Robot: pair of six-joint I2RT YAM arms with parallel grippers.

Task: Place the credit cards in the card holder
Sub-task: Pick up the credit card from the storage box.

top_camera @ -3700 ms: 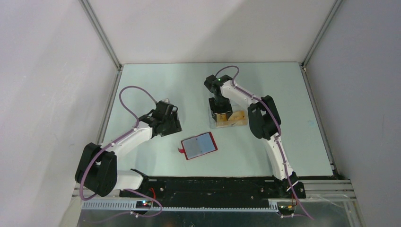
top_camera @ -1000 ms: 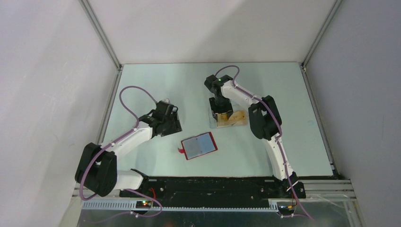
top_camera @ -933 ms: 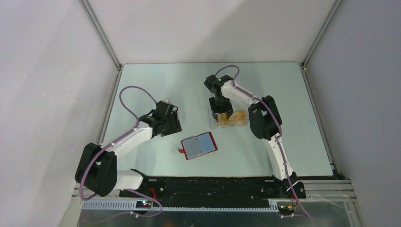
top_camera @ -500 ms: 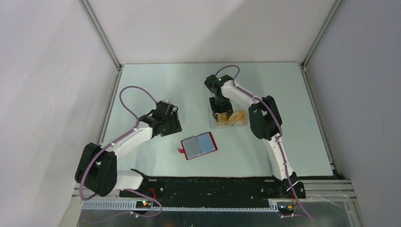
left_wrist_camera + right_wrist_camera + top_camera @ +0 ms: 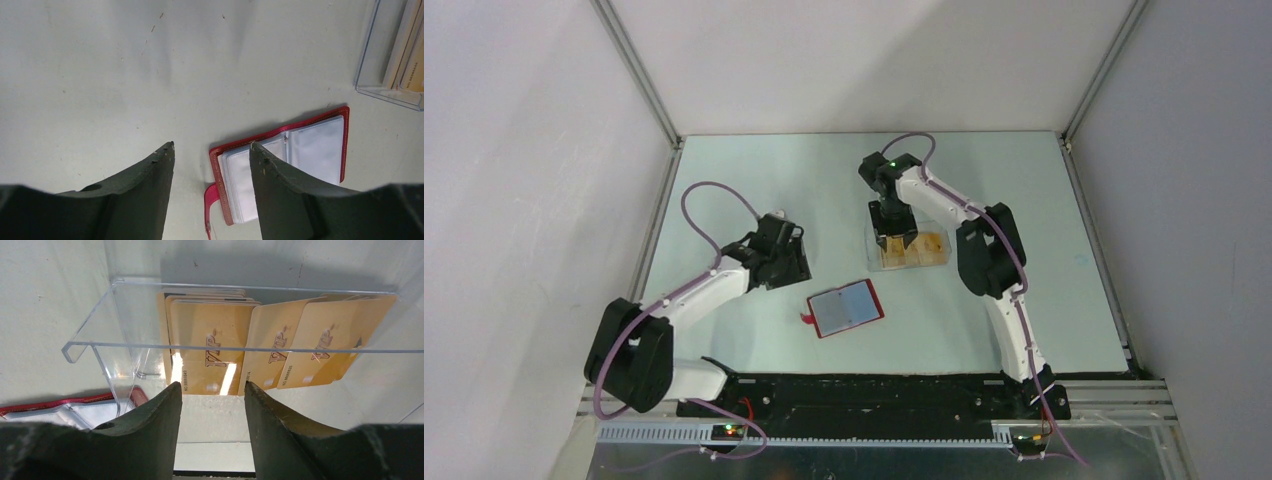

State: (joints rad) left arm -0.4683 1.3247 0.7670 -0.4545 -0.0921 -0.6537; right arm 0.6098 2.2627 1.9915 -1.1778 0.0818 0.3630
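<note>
Gold credit cards sit in clear box; my right fingers hover open above to pick; left fingers open by card holder.

In the left wrist view the box runs off the picture's right edge, and a finger hides the wallet's lower corner. The stacked cards overlap, so their number cannot be told.
</note>
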